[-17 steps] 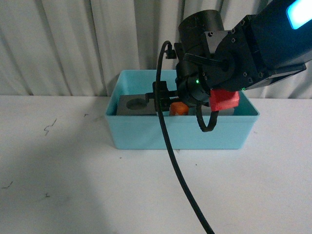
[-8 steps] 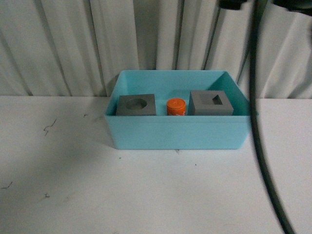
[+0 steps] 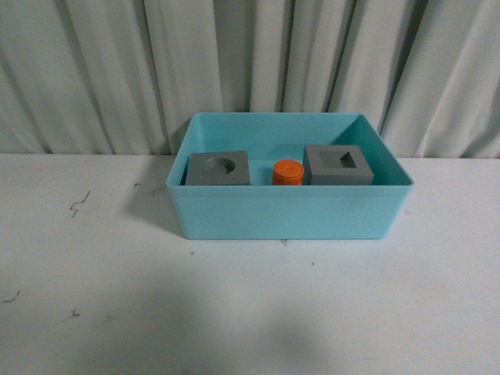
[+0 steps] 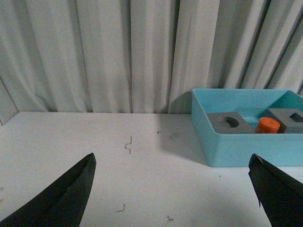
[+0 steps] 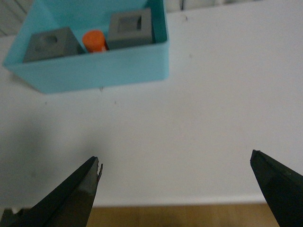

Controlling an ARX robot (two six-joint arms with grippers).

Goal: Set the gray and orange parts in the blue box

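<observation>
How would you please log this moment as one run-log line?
light blue plastic box: holds round-recess gray cube, orange cylinder, rectangular-recess gray cube | left gripper: jaws open | right gripper: jaws open

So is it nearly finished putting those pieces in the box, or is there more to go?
It looks finished. Both gray cubes, the one with the round recess and the one with the rectangular recess, sit inside the blue box, with the orange cylinder between them. Nothing is in hand: the left pincer and right pincer are open and empty. Nothing looks left.
</observation>
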